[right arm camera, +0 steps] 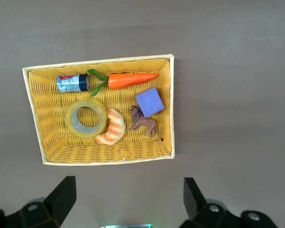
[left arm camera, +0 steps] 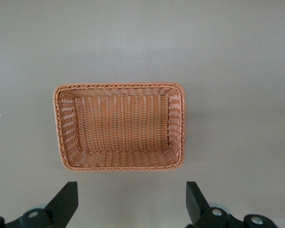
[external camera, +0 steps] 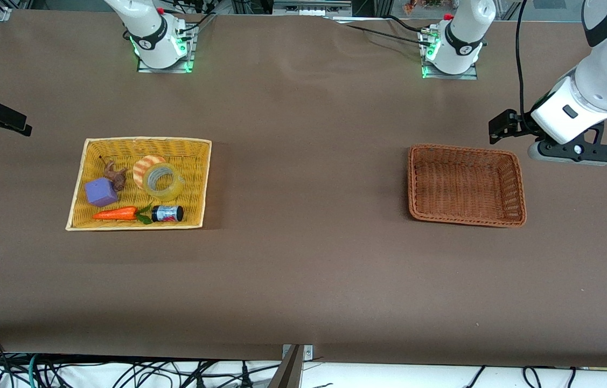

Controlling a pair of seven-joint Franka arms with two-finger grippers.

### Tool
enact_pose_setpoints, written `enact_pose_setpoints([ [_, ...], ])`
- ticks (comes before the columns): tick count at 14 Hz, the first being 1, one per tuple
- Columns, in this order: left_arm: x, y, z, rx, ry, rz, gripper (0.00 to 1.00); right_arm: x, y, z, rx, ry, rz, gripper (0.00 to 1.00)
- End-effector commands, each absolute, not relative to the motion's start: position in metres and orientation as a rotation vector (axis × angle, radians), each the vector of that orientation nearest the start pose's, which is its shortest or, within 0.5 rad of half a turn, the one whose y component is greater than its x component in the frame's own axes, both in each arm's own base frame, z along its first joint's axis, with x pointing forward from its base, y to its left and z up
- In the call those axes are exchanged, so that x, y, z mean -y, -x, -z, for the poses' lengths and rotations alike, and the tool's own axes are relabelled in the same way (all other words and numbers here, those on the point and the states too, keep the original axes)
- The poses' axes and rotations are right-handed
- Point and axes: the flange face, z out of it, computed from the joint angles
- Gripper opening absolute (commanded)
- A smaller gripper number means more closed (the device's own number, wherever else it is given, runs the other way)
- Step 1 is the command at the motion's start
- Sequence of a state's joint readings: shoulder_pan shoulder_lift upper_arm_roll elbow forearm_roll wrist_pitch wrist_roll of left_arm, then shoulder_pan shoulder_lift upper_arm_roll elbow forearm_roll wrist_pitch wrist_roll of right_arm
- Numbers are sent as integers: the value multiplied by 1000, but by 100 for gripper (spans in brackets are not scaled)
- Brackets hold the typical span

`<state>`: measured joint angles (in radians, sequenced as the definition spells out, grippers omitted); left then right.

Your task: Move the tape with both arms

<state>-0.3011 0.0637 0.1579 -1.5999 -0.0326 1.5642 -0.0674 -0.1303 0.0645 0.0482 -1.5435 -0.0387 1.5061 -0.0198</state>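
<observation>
Yellowish tape [external camera: 162,181] lies flat in the yellow basket [external camera: 196,183], touching the croissant [external camera: 146,163]. I'd guess light, stiff, slick; pinch the wall through its hole. Right claw [right arm camera: 126,199] hangs open over the worktop [external camera: 303,258]; left claw [left arm camera: 131,202] waits open by the brown basket [external camera: 518,186].

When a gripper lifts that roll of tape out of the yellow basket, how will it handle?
The tape roll looks like a stiff ring, so probably firm to pinch through its wide hole. Its glossy side may slip. It lies flat beside the croissant toy, so it might slide if nudged.
</observation>
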Motion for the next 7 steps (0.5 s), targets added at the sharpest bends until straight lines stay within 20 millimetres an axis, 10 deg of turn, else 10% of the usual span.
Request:
enact_pose_setpoints([
  [1,85,-560,-575,-155,3115,-141,100,54,-565,-599,-84,3167,-154,100],
  [7,80,-561,-574,-141,3117,-138,100,52,-565,-599,-67,3177,-155,100],
])
